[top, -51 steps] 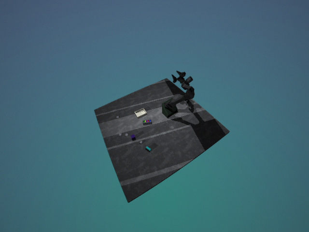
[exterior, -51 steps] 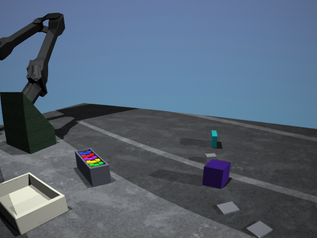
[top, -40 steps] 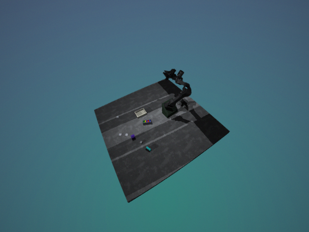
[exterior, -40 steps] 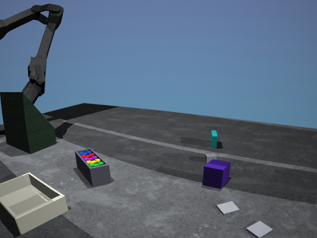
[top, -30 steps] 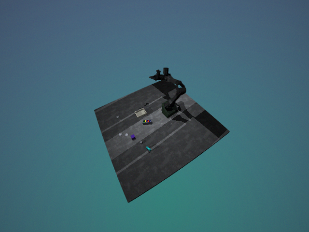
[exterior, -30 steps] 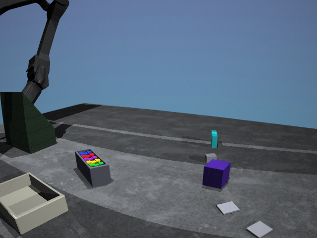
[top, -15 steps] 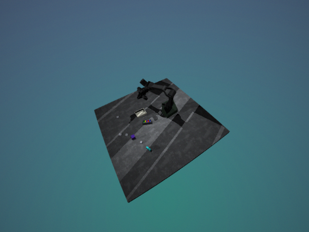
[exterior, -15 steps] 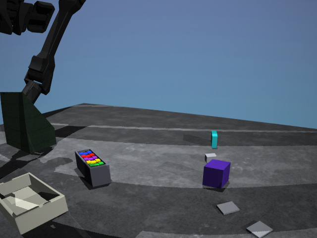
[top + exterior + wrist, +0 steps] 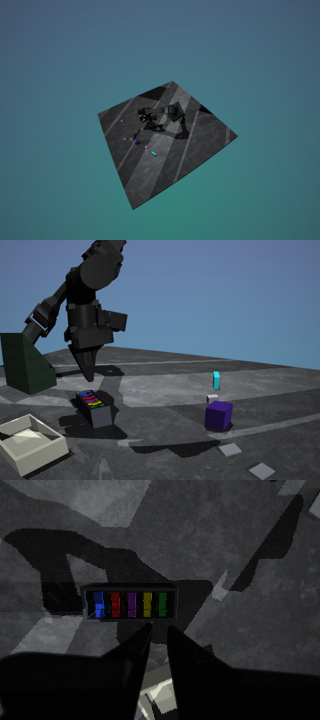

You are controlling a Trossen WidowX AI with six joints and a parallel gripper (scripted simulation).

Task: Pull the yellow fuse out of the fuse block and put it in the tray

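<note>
The claw [image 9: 89, 378] hangs above the fuse block [image 9: 94, 407], narrowed to a slim gap and gripping nothing, not yet lined up to straddle the yellow fuse [image 9: 147, 604], which sits in its slot.

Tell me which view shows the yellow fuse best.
Wrist view: the yellow fuse faces the camera, fourth from the left in the fuse block, between purple and green. The exterior view shows it slanted and shadowed. The top view shows only tiny coloured specks.

A purple cube [image 9: 217, 415] sits at the right. A small grey block [image 9: 212, 398] stands a little way behind it. A teal block [image 9: 216, 380] stands farther back.
</note>
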